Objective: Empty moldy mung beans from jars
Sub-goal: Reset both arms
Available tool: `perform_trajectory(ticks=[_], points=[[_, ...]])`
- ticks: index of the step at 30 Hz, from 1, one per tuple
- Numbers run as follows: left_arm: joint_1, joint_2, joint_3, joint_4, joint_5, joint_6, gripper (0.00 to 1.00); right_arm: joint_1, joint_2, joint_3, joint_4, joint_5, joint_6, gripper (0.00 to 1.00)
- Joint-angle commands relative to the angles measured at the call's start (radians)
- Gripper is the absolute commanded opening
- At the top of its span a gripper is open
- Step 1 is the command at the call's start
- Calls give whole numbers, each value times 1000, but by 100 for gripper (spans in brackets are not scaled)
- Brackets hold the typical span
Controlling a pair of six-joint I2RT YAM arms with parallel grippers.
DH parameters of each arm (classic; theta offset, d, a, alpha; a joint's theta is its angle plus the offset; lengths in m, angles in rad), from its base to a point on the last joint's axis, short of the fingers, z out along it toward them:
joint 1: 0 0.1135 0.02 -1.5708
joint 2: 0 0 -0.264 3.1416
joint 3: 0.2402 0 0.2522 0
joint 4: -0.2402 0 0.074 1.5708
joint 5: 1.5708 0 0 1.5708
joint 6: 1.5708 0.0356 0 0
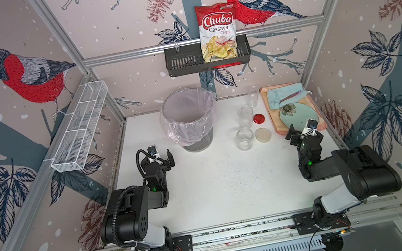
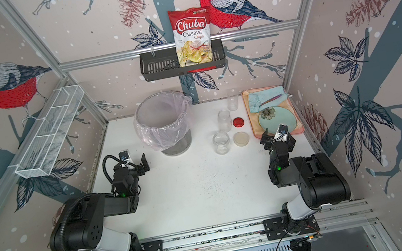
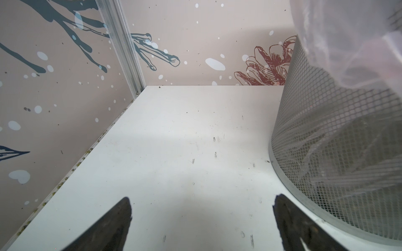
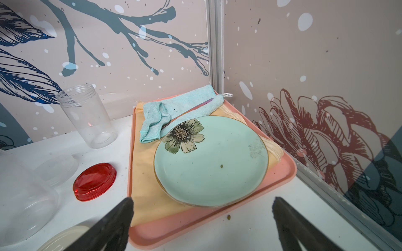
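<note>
The left hand [image 3: 202, 198] and right hand [image 4: 202, 199] hang released and empty, I'd guess because the jars [image 1: 245, 138] stand lidless and bare right of the bin [image 1: 198, 143], where the mung beans [image 3: 348, 156] seem to lie.

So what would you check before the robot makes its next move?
1. Left hand open, holding nothing: ok.
2. Right hand open, holding nothing: ok.
3. Near jar, middle jar and far jar lidless, upright, look empty: ok.
4. Red lid and beige lid lying on the table beside the jars: ok.
5. Bin upright, liner over its rim: ok.
6. No stray grains: not ok; a greenish grain lies on the plate, another beside the tray.
</note>
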Motion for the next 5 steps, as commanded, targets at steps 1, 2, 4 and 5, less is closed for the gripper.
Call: perform_trajectory(ticks=[1,2,4,5], points=[[4,-4,5,35,6,-15,99,-2,4,7,1,-7,5,100],[3,-5,5,36,6,-15,99,-1,4,7,2,-8,6,100],[4,-5,5,35,6,-15,99,-1,-4,0,8,-9,6,99],[4,-5,5,36,6,-15,99,-1,-10,-7,13,-7,8,100]])
